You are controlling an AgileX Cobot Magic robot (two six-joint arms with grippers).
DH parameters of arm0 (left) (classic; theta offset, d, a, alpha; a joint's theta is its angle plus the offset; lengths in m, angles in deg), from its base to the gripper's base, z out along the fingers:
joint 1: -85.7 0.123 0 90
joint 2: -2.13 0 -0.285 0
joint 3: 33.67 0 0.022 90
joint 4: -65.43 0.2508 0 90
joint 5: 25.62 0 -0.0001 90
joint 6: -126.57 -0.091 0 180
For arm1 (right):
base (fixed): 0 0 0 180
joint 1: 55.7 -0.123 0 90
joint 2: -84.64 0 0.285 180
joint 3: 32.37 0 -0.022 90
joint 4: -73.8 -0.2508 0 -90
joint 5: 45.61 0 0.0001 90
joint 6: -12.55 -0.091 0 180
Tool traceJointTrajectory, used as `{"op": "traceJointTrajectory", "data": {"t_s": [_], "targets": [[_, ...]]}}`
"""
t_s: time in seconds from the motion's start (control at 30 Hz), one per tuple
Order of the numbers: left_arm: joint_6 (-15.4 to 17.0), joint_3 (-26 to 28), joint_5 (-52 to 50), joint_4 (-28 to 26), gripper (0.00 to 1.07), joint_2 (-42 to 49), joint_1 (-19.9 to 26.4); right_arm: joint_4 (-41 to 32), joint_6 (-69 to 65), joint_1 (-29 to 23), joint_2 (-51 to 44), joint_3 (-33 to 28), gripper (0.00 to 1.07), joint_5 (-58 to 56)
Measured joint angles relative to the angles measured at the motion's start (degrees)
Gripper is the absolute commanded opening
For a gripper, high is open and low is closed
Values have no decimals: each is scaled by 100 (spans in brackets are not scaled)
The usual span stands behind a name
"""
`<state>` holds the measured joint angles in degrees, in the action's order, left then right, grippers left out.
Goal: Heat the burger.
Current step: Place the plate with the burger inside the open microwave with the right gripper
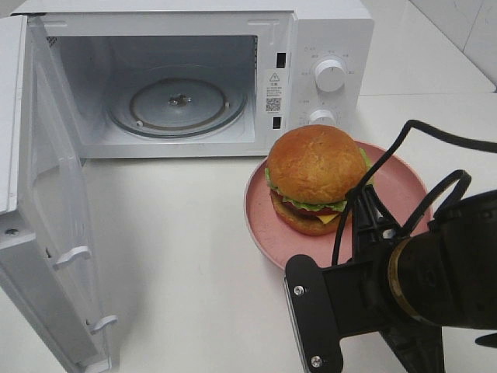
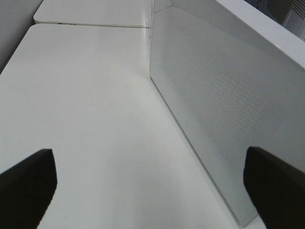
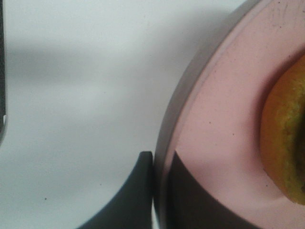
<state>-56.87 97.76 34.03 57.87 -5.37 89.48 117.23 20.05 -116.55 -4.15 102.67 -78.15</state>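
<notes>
**Right gripper [image 3: 161, 191] clenched on plate [image 1: 268, 225] rim: carry step pending**

Hung beside the open door [image 2: 214, 95] with left gripper [image 2: 152, 191] splayed wide, grasping nothing. Found the burger [image 1: 314, 175] resting on that pink plate, just in front of the microwave [image 1: 334, 47] (not yet inside). Probably called for a level lift, then a leftward slide onto the turntable [image 1: 177, 105].

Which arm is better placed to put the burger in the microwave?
Right. The right claw grips the rim of the pink plate carrying the burger; the left claw is open, empty, beside the microwave door.
</notes>
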Motion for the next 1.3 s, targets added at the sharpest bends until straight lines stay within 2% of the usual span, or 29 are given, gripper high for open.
{"op": "traceJointTrajectory", "data": {"t_s": [0.2, 0.27, 0.37, 0.57, 0.63, 0.73, 0.8, 0.9, 1.3], "targets": [[0, 0, 0, 0, 100, 0, 0, -103, 882, 269, 6, 80, 0, 264], [0, 0, 0, 0, 100, 0, 0, -332, 1604, 561, 6, 269, 0, 470], [0, 0, 0, 0, 100, 0, 0, -413, 1776, 619, 6, 309, 0, 498], [0, 0, 0, 0, 100, 0, 0, -1220, 3197, 1003, 11, 561, 0, 567], [0, 0, 0, 0, 100, 0, 0, -1868, 4274, 1226, 17, 716, 0, 561], [0, 0, 0, 0, 100, 0, 0, -2017, 4544, 1278, 17, 751, 0, 556], [0, 0, 0, 0, 100, 0, 0, -2538, 5437, 1484, 17, 865, 0, 556], [0, 0, 0, 0, 100, 0, 0, -2825, 5964, 1604, 23, 922, 0, 550], [0, 0, 0, 0, 100, 0, 0, -3025, 6320, 1667, 458, 1518, 0, 533]]}}
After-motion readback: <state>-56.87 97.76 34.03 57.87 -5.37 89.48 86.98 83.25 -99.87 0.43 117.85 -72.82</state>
